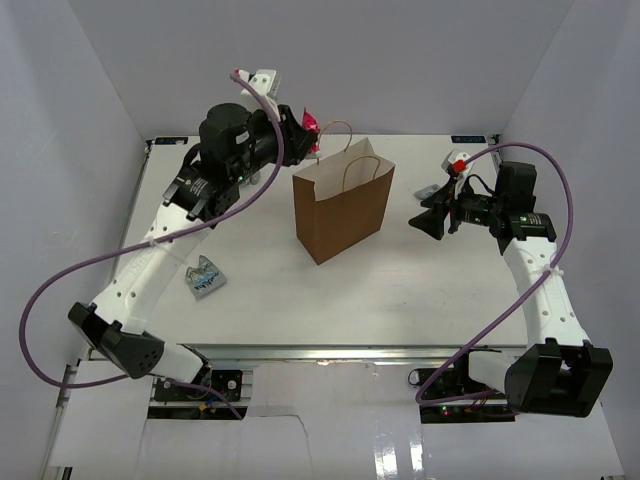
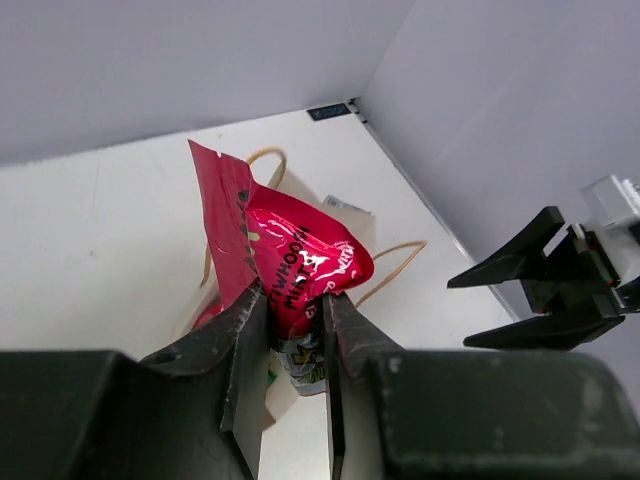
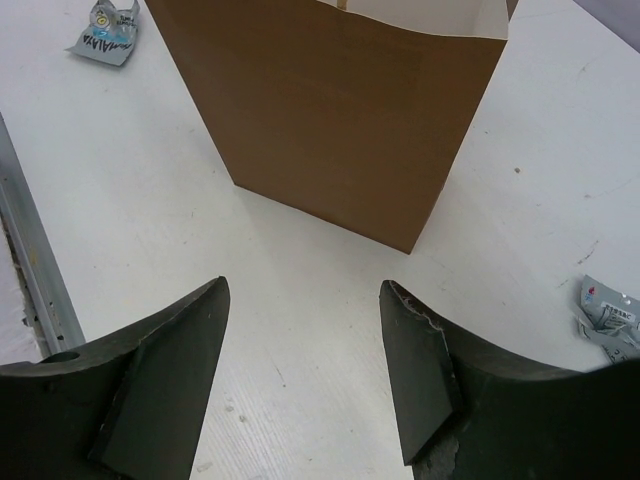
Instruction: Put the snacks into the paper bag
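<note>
The brown paper bag stands upright and open in the middle of the table. My left gripper is shut on a red snack packet and holds it above the bag's back left corner. In the left wrist view the gripper pinches the red packet over the bag's loop handles; a silver packet shows beyond the bag, on the table. My right gripper is open and empty, right of the bag; in the right wrist view it faces the bag.
A grey packet lies on the table left of the bag, also in the right wrist view. Another grey packet lies behind my right gripper, also in the right wrist view. White walls enclose the table.
</note>
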Controlling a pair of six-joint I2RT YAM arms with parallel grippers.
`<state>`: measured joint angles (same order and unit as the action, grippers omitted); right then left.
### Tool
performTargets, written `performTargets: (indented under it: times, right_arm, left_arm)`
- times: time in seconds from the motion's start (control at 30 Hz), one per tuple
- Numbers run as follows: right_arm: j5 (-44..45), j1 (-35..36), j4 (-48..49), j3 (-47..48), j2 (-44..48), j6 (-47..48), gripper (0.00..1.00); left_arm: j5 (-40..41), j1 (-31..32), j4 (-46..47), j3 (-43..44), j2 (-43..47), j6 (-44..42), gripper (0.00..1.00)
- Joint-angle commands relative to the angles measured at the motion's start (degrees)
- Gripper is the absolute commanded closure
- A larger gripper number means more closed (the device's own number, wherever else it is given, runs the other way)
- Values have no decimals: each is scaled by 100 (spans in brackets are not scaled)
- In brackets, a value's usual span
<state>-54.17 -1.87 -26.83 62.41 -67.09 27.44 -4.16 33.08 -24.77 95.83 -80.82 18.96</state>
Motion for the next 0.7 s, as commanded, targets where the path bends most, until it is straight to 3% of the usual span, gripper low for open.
performTargets:
  times: [0.0, 0.2, 0.37, 0.47, 0.5, 0.67]
  right_arm:
    - [-6, -33, 81, 61, 170, 42, 32]
    - [38, -68, 73, 17, 249, 42, 32]
    - [65, -103, 81, -19, 240, 60, 32]
    - [73, -112, 81, -27, 205, 68, 32]
    - [91, -112, 90, -27, 196, 60, 32]
    - [258, -121, 81, 34, 100, 51, 32]
  left_arm:
    - [-523, -12, 34, 444, -608, -375, 85]
    - [-998, -12, 25, 1059, -1374, -411, 83]
    - [-1087, -21, 69, 877, -1420, -367, 78]
    - [-981, -21, 104, 586, -1349, -358, 66]
    - [-964, -12, 104, 542, -1340, -341, 56]
    - [-1077, -12, 96, 507, -1270, -95, 29]
